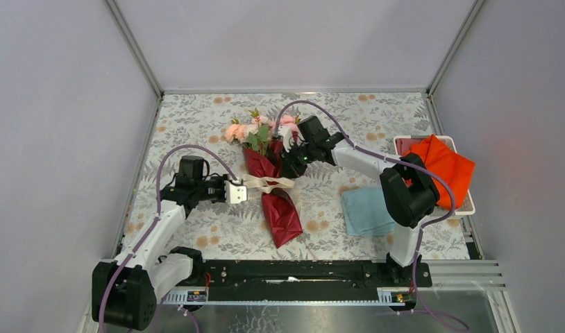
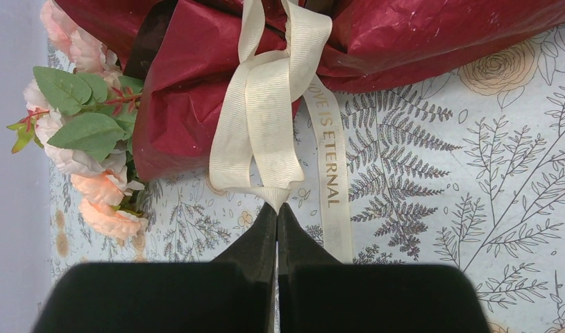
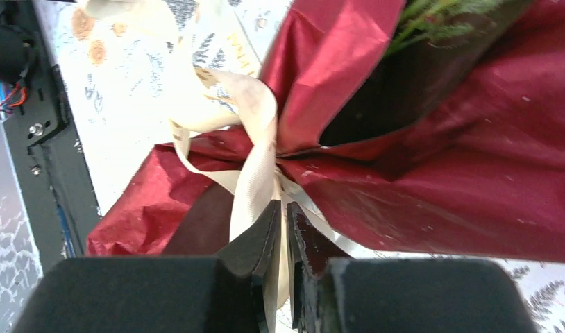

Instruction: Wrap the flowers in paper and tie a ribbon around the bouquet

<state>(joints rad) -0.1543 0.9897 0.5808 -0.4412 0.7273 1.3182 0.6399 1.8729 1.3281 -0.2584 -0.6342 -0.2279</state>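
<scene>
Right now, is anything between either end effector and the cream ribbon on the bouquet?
Nothing visible stands between them. The left end effector is shut on a loop of the flat cream fabric ribbon. The right end effector is empty, near another strand close against the crinkled dark crimson paper bouquet.

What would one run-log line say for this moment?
stage: tying ribbon | left gripper: shut on ribbon | right gripper: nearly shut, empty | bouquet: lying on table

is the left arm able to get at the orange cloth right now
Probably not: the orange cloth lies in the tray at the far right, beyond the bouquet and the right arm, and the left end effector is shut on the ribbon.
</scene>
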